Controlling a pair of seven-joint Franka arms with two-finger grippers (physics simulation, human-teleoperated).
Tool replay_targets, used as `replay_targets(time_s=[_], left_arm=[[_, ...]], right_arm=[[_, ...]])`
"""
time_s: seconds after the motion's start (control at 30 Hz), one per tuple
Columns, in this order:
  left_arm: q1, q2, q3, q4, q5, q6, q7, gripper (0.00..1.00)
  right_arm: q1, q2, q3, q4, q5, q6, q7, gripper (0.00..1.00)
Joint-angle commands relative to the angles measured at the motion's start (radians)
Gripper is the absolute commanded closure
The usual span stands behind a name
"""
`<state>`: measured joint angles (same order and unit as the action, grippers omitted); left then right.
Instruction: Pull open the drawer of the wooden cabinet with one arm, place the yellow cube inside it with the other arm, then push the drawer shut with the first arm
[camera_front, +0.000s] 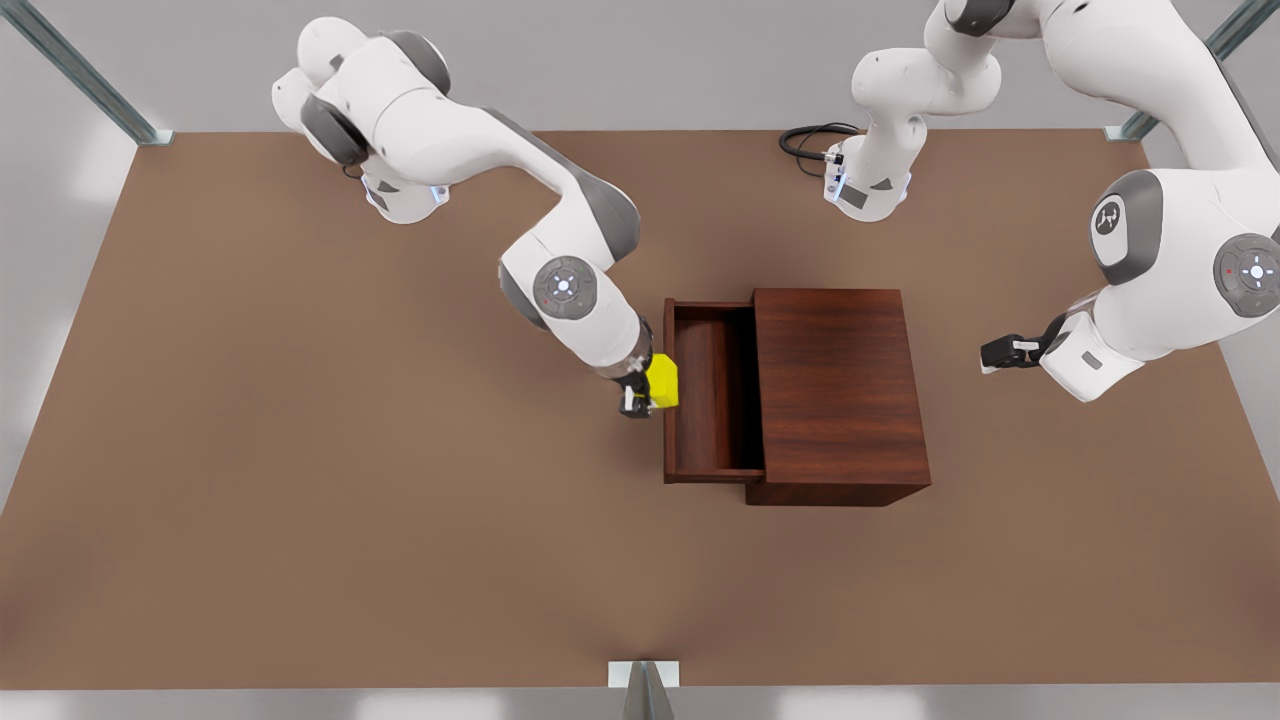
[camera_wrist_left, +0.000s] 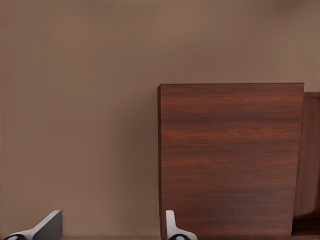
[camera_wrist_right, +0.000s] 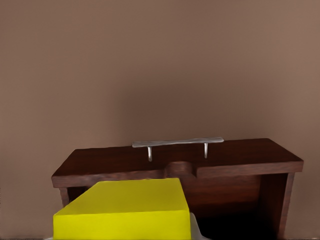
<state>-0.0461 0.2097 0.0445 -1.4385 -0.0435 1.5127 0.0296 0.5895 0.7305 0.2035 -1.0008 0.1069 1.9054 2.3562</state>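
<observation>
The wooden cabinet (camera_front: 838, 380) stands mid-table with its drawer (camera_front: 712, 400) pulled out toward the front view's left. My right gripper (camera_front: 638, 397) is shut on the yellow cube (camera_front: 662, 381), holding it just outside the drawer's front panel, above the table. In the right wrist view the cube (camera_wrist_right: 125, 210) sits close up before the drawer front (camera_wrist_right: 235, 159) and its silver handle (camera_wrist_right: 177, 142). My left gripper (camera_front: 1003, 352) waits open off the cabinet's far side, at the front view's right. Its fingertips (camera_wrist_left: 47, 227) point past the cabinet top (camera_wrist_left: 230, 160).
Brown table (camera_front: 300, 450) stretches wide around the cabinet. Both arm bases (camera_front: 400, 195) (camera_front: 868, 190) sit at the back edge, with a black cable coil (camera_front: 812, 140) beside one. Metal frame posts (camera_front: 644, 690) mark the table's rim.
</observation>
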Motion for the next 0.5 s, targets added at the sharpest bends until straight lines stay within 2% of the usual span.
replay_targets(time_s=[0.0,0.27,0.3,0.33,0.47], left_arm=[[0.000,-0.001,0.000,0.000,0.001,0.000,0.015,0.00],[0.000,0.003,0.000,0.004,0.002,0.000,0.015,0.00],[0.000,0.004,0.000,0.006,0.002,0.000,0.015,0.00],[0.000,0.004,0.000,0.006,0.002,0.000,0.015,0.00],[-0.003,0.013,0.000,0.058,-0.006,-0.011,0.012,0.00]], right_arm=[[0.019,0.013,-0.001,0.010,0.016,0.164,0.455,0.60],[0.090,0.096,-0.030,0.054,0.011,0.257,0.469,0.59],[0.092,0.096,-0.029,0.054,0.011,0.257,0.465,0.48],[0.092,0.096,-0.030,0.054,0.010,0.257,0.469,0.00],[0.088,0.092,-0.033,0.053,0.005,0.245,0.463,0.00]])
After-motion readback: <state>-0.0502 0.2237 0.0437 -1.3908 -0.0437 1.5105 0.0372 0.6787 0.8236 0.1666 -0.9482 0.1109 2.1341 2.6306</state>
